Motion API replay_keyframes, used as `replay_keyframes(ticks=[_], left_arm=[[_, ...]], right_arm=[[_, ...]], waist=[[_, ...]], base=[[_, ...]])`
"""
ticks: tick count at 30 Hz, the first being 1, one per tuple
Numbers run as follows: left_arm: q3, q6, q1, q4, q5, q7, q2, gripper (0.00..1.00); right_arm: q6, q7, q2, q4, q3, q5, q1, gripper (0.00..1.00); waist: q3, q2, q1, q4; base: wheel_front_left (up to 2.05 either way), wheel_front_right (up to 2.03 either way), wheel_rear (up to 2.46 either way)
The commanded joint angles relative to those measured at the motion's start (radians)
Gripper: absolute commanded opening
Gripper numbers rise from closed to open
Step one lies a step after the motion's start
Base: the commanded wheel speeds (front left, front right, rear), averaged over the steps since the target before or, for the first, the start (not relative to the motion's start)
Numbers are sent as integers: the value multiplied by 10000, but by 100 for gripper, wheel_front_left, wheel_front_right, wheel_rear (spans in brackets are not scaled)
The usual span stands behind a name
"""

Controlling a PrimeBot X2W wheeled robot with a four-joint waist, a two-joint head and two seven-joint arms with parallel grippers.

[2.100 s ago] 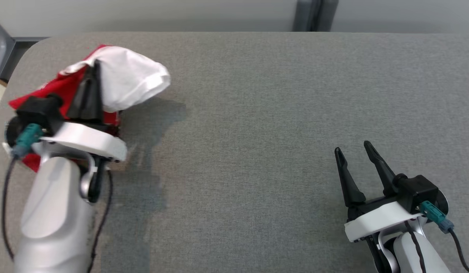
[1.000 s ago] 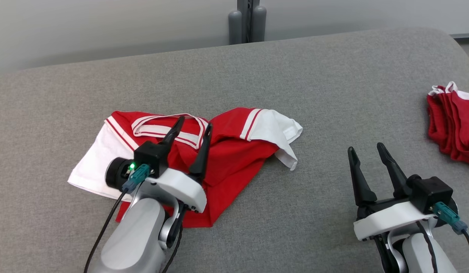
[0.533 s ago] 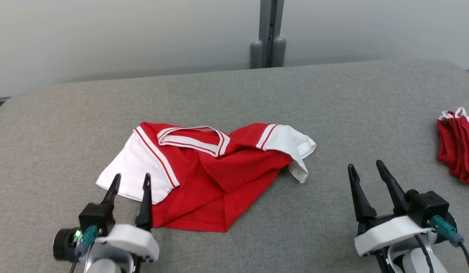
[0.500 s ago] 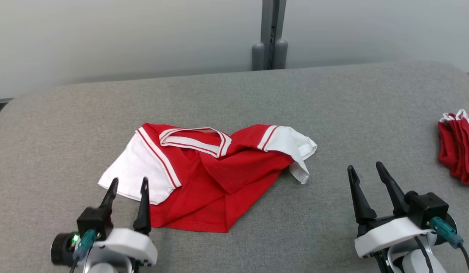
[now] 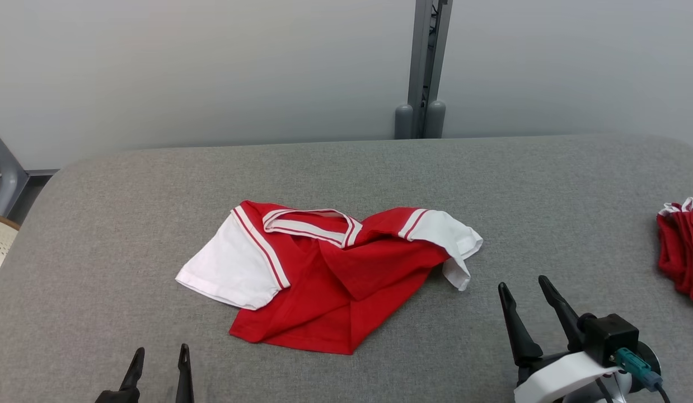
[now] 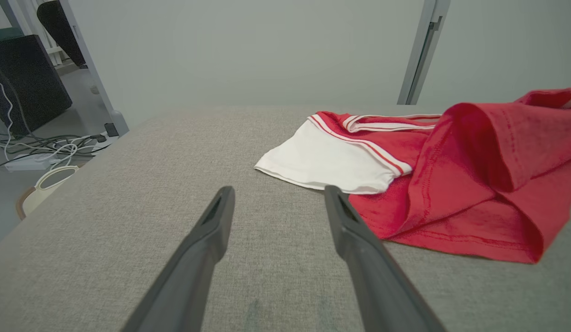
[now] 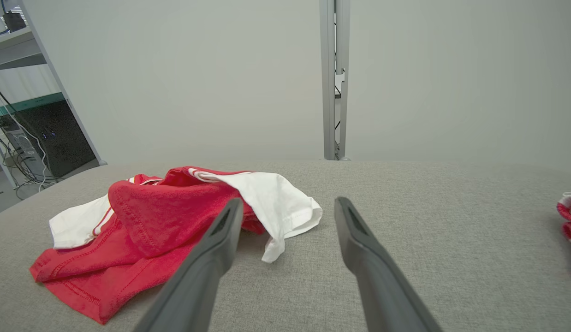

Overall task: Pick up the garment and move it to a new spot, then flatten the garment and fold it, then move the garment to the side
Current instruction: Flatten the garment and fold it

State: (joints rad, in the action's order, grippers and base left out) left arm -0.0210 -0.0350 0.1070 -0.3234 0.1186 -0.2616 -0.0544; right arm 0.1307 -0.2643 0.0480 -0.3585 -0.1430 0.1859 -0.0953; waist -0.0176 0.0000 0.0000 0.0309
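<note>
Garment (image 5: 346, 280): red T-shirt with white sleeves and a red-and-white striped neckband, lying crumpled near the middle of the grey padded tabletop (image 5: 380, 173). The sleeve on the robot's left is spread flat. The other sleeve is folded over, its cuff drooping onto the table. The red body is bunched in deep creases, with the stitched hem turned toward the robot. Neither gripper touches it.

Left gripper (image 5: 161, 350): low at the near edge in the head view, fingers spread apart with nothing between them. It is near the flat white sleeve and short of it.

Right gripper (image 5: 521, 282): near right of the table, fingers likewise parted and empty, beside the drooping sleeve and clear of it.

Stack of red garments (image 5: 682, 252): white-trimmed and folded (cut off by the picture's edge), at the table's right end, well apart from the T-shirt.

Grey metal post (image 5: 424, 67): upright behind the table's far edge, against a pale wall.

Cream plastic basket (image 6: 45, 184): off the table's left end.

Cables (image 6: 41, 150): tangled on the floor beyond the basket, beside a black cabinet (image 6: 27, 78).
</note>
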Motion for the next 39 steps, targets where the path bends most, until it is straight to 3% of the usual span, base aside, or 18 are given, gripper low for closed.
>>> replay_keyframes(ticks=[1, 8, 16, 29, 39], left_arm=[[-68, 81, 96, 74, -61, -45, -36, 100], [20, 170, 203, 112, -145, -45, 14, 100], [573, 90, -78, 22, 284, -45, 18, 100], [1264, -213, -556, -40, 926, -45, 18, 100], [1388, -360, -555, 60, 1211, -46, 17, 100]], right_arm=[[1, 5, 57, 5, -25, -9, 63, 100], [1, 5, 51, 29, -216, -96, 20, 100], [1, 5, 55, -151, -818, -541, -1063, 100], [1, 5, 391, -2597, -1361, -1847, -3541, 100], [1, 7, 584, -4137, -1629, -2449, -4508, 100]], waist=[[-33, 0, 0, 34], [19, 0, 0, 340], [447, 0, 0, 948], [1223, 0, 0, 1978], [1391, 0, 0, 2256]], base=[[0, 0, 0], [0, 0, 0], [0, 0, 0], [0, 0, 0], [0, 0, 0]])
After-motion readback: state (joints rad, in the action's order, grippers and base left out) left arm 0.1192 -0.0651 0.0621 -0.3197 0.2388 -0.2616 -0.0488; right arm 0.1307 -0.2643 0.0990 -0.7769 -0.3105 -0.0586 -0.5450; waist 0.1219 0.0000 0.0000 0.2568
